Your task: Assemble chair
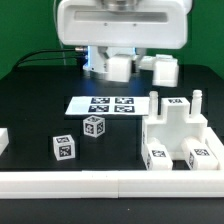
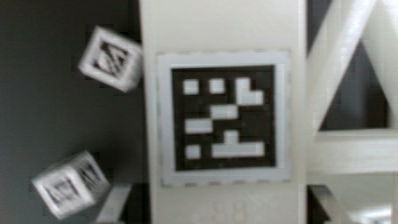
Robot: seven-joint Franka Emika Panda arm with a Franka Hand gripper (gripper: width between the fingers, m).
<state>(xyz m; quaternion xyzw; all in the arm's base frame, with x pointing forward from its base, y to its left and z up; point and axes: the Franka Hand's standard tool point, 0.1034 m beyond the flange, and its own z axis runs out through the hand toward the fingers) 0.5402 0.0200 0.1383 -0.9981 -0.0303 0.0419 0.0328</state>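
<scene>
**A:** Where do the chair pieces lie in the exterior view?

**B:** The largest chair piece [image 1: 180,135], a blocky white part with upright pegs, stands on the black desk [image 1: 30,100] at the lower right of the frame. A small tagged block [image 1: 95,127] sits just below the marker board [image 1: 100,105] at the centre. Another block [image 1: 63,148] lies toward the lower left, apart from the first.

**A:** And the gripper?

**B:** The gripper [image 1: 108,68] hangs under the arm at the upper middle of the frame, above the marker board. Whether it is spread or pressed together cannot be told.

**A:** What does the wrist view show?

**B:** A long white slab [image 2: 214,40] bearing a square tag [image 2: 217,118] fills most of it. An X-braced panel [image 2: 347,70] lies along one side. On the other side, on the dark desk, lie a small tagged cube [image 2: 111,55] and a second cube [image 2: 68,185], both tilted.
</scene>
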